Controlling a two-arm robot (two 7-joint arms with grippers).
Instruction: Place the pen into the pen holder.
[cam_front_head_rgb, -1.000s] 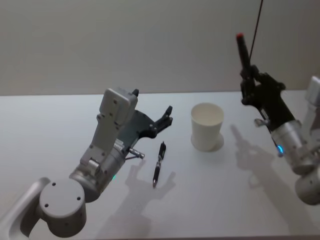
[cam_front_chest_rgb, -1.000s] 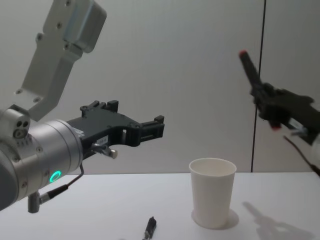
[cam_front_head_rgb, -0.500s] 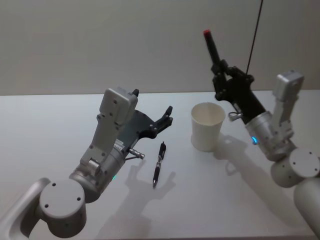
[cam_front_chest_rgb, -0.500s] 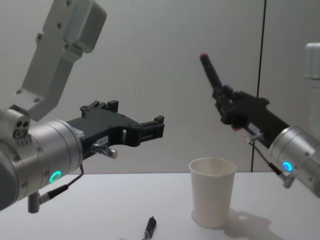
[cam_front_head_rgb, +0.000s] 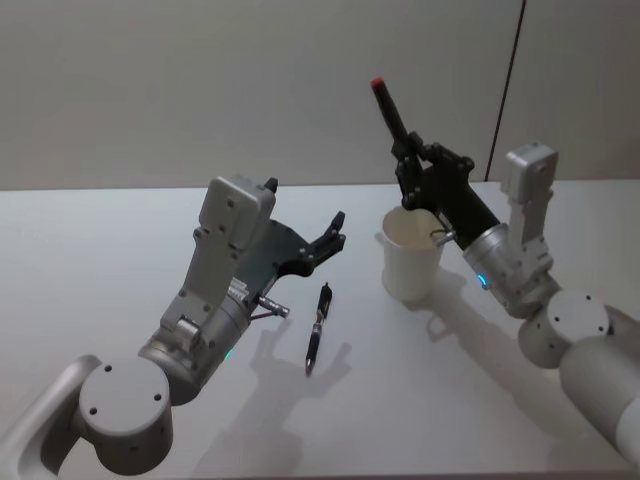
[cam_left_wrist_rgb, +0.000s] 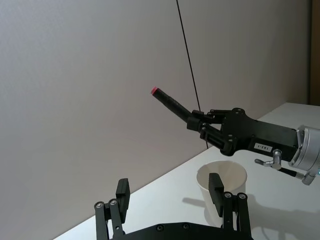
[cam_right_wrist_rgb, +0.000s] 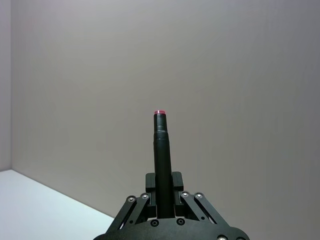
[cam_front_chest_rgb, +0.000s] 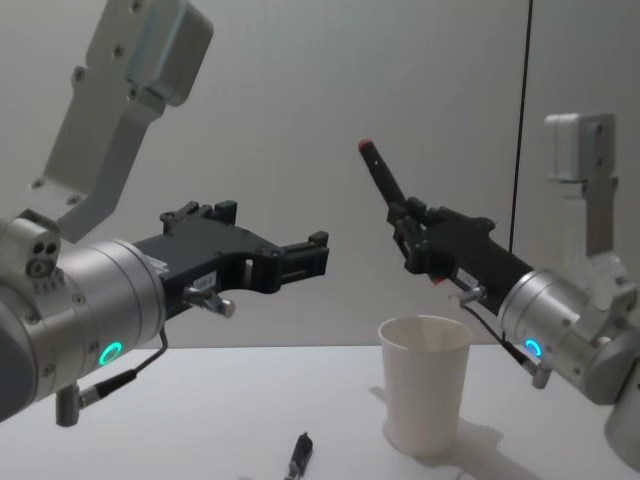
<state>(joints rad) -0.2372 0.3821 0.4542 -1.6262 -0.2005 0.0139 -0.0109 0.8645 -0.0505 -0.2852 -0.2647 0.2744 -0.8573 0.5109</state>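
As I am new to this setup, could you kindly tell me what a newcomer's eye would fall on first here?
The right claw holds a red-tipped pen, tilted, above the white paper cup. A second pen lies on the table to the left of the cup, near the open left claw.

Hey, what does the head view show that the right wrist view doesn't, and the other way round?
Head view, not the wrist view: the paper cup, a second pen lying on the table, and the open left claw hovering above it. Right wrist view, not the head view: a straight-on look at both fingers clamping the barrel. Both: the right claw holding the black pen, red tip up.
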